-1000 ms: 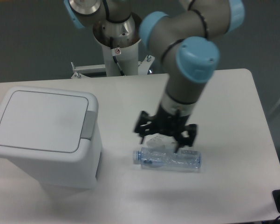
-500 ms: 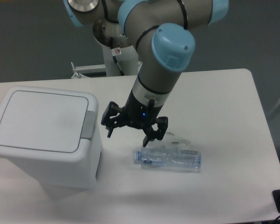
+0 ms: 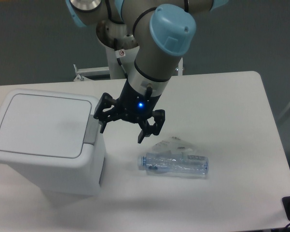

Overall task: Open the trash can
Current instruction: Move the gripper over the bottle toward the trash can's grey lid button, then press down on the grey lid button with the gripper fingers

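Observation:
The white boxy trash can [image 3: 43, 140] stands at the left of the table with its flat lid [image 3: 41, 124] down. A grey push-button latch [image 3: 90, 130] sits on its right rim. My gripper [image 3: 121, 133] hangs open just right of the can, one black finger close to the latch and the other toward the bottle. Nothing is between its fingers. A blue light glows on the gripper body.
A clear plastic bottle [image 3: 176, 164] lies on its side on the white table [image 3: 231, 111], right of and below the gripper, with a crumpled clear wrapper [image 3: 176, 144] beside it. The arm's base stands at the table's back edge.
The gripper has moved left, from above the bottle toward the trash can's latch side, staying open. The bottle and can have not moved.

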Robot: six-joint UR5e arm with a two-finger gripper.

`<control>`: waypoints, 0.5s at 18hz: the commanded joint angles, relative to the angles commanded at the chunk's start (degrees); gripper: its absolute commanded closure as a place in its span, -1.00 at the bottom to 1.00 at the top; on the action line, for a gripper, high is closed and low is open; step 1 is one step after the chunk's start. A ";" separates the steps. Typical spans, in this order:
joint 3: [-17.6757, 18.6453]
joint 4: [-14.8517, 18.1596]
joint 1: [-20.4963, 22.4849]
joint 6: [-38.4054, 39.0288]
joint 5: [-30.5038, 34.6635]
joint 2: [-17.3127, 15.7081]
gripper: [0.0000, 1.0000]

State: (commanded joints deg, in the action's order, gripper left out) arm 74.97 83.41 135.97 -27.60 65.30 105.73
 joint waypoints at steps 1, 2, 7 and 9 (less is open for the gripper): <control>0.00 0.00 0.00 0.09 0.00 0.00 -1.00; 0.00 0.00 0.00 0.09 0.00 0.00 -1.00; 0.26 0.09 -0.79 0.09 0.53 0.18 -1.00; 0.26 0.00 -1.32 0.09 0.61 0.35 -1.00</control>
State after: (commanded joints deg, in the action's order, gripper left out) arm 75.23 83.41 134.65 -27.51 65.92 106.08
